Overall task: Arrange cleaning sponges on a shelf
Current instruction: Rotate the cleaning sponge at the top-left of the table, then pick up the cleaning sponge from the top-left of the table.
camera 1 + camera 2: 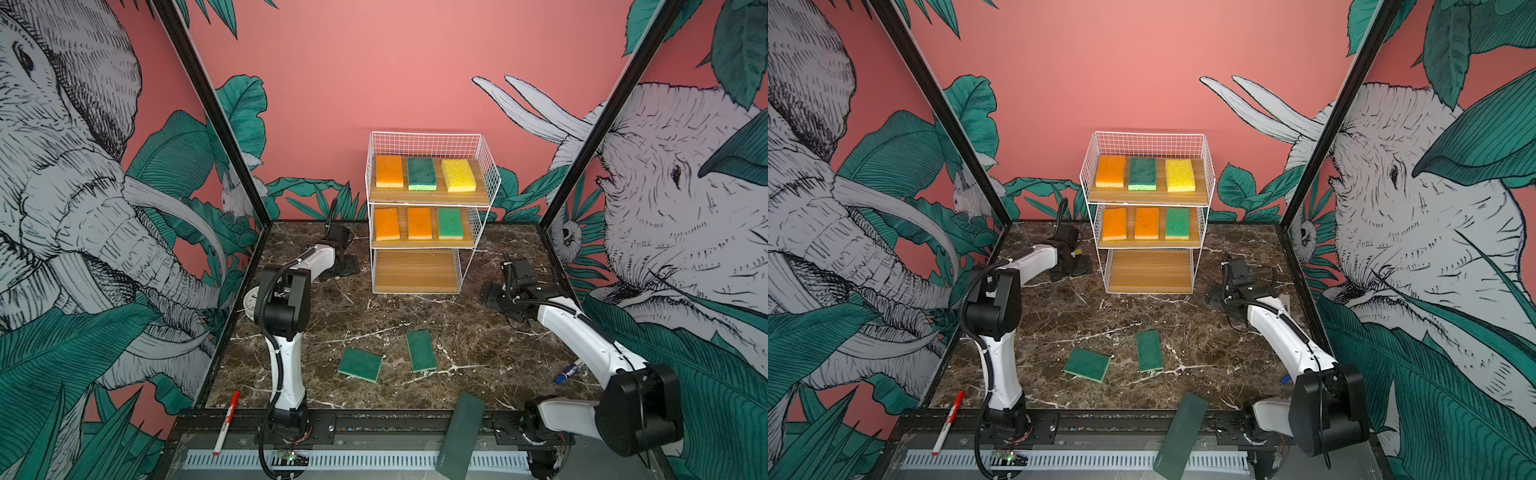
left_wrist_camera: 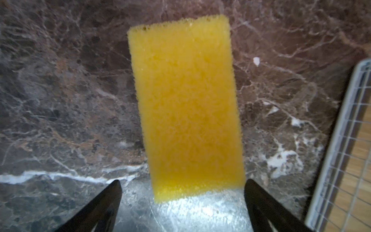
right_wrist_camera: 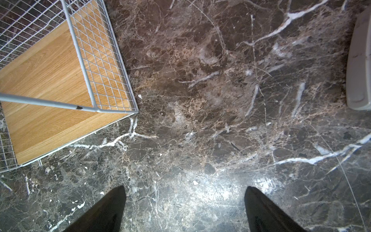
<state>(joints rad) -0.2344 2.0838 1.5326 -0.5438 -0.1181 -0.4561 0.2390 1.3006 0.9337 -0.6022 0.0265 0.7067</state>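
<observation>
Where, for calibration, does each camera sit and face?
Top views: high in front, looking down and back at the shelf; left arm and right arm show.
Left wrist: on the left arm, looking down at a yellow sponge; open left tool shows.
Right wrist: on the right arm, looking down at marble; open right tool shows.
Shared: both wrist views catch the shelf's edge.

Marble table (image 1: 478, 332) w/ shelf (image 1: 415, 272) at back, yellow sponge (image 2: 186, 108) beside it, 2 green sponges (image 1: 360, 364) nr front
</observation>
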